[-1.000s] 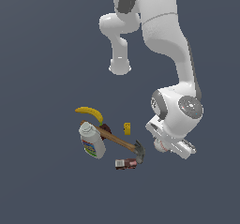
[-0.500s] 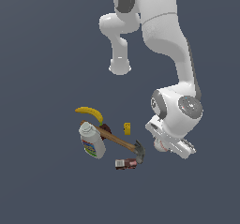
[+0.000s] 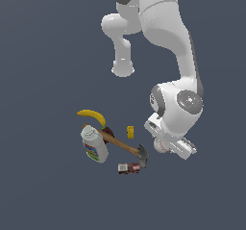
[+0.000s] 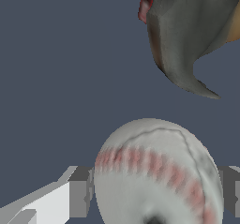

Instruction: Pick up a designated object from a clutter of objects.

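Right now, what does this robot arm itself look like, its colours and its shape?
The arm is glossy white, built of thick rounded segments like bent pipes, with dark grey rings and caps at the joints. No cables or markings show. In the wrist view the gripper has blocky fingers, grey at the tips with white behind.

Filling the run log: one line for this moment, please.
phase: grasp | target: baseball | gripper: fingers either side of ball, closure unclear | nearby: hammer head | lifted: cannot tell

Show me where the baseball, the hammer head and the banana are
baseball [image 4: 157, 171]: wrist view, on the red stitching of its front.
hammer head [image 3: 142, 155]: exterior view, on the dark metal head.
banana [image 3: 91, 115]: exterior view, on the middle of its curve.
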Robot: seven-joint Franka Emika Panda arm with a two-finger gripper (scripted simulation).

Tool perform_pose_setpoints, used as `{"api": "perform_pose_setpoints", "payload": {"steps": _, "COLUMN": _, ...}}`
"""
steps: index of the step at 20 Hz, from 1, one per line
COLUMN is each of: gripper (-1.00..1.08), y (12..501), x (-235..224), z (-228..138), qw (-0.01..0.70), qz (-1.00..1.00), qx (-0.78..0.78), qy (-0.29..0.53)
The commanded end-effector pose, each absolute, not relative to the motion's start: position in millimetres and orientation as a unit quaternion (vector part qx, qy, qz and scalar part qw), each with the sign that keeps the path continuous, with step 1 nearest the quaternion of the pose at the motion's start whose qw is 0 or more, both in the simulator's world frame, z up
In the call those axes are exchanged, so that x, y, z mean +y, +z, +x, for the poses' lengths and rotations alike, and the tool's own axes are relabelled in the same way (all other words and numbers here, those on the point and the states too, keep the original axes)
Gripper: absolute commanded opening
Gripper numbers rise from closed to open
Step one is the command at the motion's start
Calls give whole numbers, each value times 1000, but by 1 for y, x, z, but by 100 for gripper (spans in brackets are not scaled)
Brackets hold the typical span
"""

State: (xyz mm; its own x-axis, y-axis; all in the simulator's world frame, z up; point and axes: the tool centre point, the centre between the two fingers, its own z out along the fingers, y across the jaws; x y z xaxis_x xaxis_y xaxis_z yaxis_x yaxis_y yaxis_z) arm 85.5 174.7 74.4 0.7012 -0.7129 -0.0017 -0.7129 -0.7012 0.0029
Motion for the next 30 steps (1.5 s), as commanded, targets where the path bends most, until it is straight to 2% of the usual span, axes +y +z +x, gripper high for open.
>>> {"api": "perform_pose_setpoints", "payload": {"steps": 1, "gripper": -100, "y": 89, "x": 162, "z": 84, "qw": 0, "qz": 922, "qx": -387, "qy": 0}}
{"api": "perform_pose_setpoints", "payload": {"steps": 30, "gripper": -100, "y": 354, "x": -72, "z": 33, "qw": -1, "qz": 922, "qx": -387, "qy": -1}}
